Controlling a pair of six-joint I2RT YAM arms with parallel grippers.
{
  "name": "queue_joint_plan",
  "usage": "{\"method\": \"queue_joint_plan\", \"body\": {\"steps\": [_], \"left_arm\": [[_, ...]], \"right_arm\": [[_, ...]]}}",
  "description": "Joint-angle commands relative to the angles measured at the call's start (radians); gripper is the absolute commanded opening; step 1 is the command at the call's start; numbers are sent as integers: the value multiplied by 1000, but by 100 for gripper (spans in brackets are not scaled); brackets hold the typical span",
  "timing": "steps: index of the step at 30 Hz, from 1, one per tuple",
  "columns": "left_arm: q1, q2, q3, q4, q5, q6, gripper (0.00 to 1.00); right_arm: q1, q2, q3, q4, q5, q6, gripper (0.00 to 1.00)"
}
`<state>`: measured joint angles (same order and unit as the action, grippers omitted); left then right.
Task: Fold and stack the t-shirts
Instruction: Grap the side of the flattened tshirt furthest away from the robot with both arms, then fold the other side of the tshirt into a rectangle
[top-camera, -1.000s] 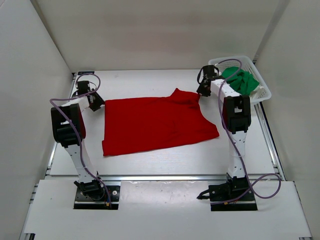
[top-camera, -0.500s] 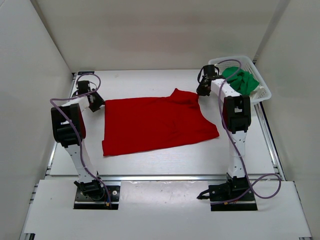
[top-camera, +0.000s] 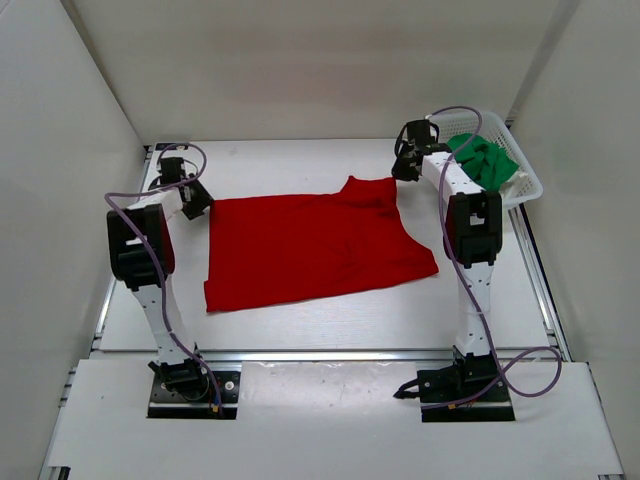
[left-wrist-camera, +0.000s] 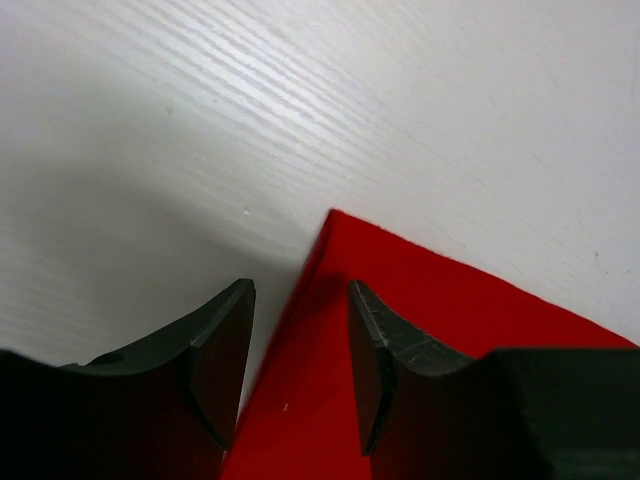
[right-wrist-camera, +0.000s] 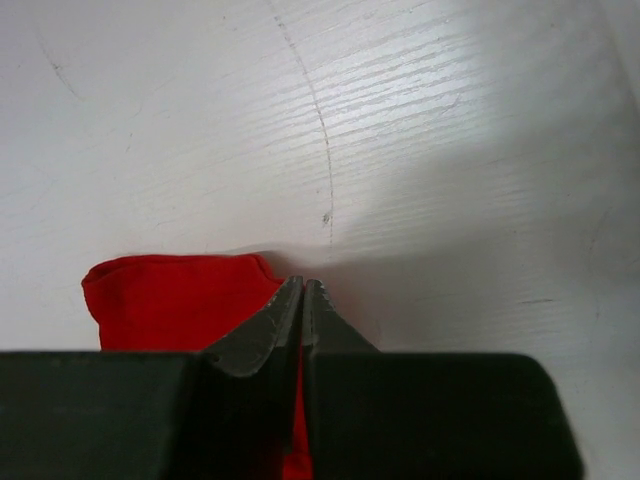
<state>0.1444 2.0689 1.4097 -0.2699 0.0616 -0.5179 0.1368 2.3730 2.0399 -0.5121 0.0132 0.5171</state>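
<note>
White walls close in on a pale, wood-grained surface (top-camera: 300, 330), and at its near edge we see the two arm bases bolted side by side. Past them, in the middle, the red t-shirt (top-camera: 310, 245) lies spread flat, already folded in half lengthwise, with a small flap standing out at its far right corner. At the shirt's far left corner the left gripper (left-wrist-camera: 300, 290) sits low with its jaws apart, one finger over bare surface and the other over red cloth. The tip of the corner lies just ahead between them, and nothing is clamped. At the far right corner the right gripper (right-wrist-camera: 302, 285) has its jaws pressed together, the tips just past the flap's rounded edge. A sliver of red shows between the fingers lower down, but we cannot tell whether any cloth is really pinched. Farthest back on the right, the green t-shirt (top-camera: 485, 160) sits crumpled in a white mesh basket (top-camera: 530, 187). We judge the step in hand to be taking both far corners for a further fold. If the right jaws caught nothing, or only a thin edge, that corner would slip free on the lift and the fold would skew. The left jaws, closing from here, might nip only the tip or shove the cloth into a wrinkle. One side rising alone would drag and twist the shirt.
</note>
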Motion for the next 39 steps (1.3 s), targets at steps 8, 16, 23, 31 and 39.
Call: {"method": "queue_joint_plan", "body": {"steps": [8, 16, 23, 31, 39], "left_arm": [[-39, 34, 57, -11, -2, 13, 54], [-46, 60, 69, 0, 7, -11, 29], [-34, 21, 42, 23, 6, -30, 0], [-20, -173, -44, 60, 61, -45, 0], [12, -351, -221, 83, 76, -61, 0]], "right_arm": [[17, -110, -75, 79, -48, -32, 0], [26, -162, -151, 126, -55, -42, 0], [18, -207, -184, 126, -52, -65, 0], [11, -336, -270, 98, -73, -80, 0], [-6, -566, -446, 119, -90, -91, 0]]}}
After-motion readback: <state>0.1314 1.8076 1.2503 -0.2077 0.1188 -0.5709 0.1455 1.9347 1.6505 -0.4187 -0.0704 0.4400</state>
